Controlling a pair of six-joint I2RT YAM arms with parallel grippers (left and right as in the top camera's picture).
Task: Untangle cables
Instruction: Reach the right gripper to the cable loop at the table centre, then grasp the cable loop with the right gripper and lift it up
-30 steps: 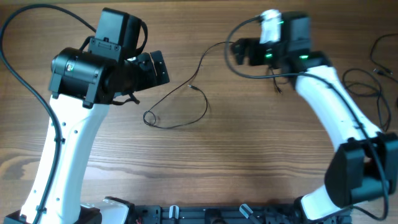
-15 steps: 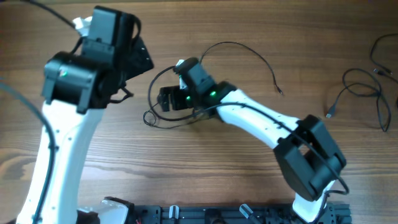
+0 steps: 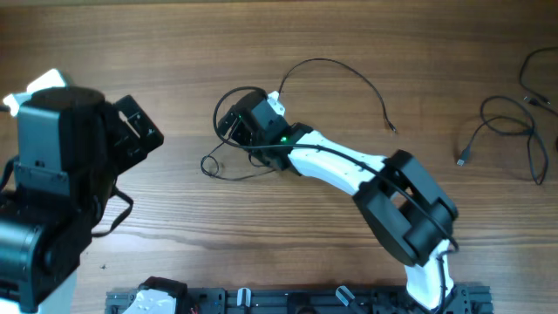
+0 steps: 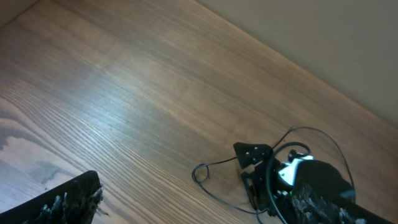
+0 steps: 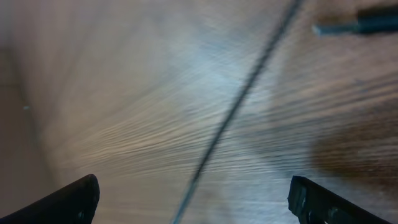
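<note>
One thin dark cable [image 3: 336,66] lies mid-table, arching right to a small plug and bending back on the left in a tiny loop [image 3: 210,164]. My right gripper [image 3: 228,122] hovers open low over its left part. In the right wrist view a strand of the cable [image 5: 242,99] runs diagonally between the spread fingertips [image 5: 68,199], untouched, and my right gripper [image 5: 199,205] holds nothing. My left gripper [image 3: 144,131] stands open, well left of the cable. In the left wrist view the left gripper [image 4: 193,205] looks toward the tiny loop [image 4: 200,173] and the right gripper [image 4: 255,168].
A second bundle of thin dark cables [image 3: 506,131] lies in loose loops at the far right edge of the wooden table [image 3: 174,52]. A blurred plug end [image 5: 360,25] shows at the top right of the right wrist view. The arms' black base rail [image 3: 288,301] runs along the front edge.
My right arm has swung from the back, just right of the middle, across to the cable's left part and dropped low over it. My left arm has pulled back leftward, away from the cable.
</note>
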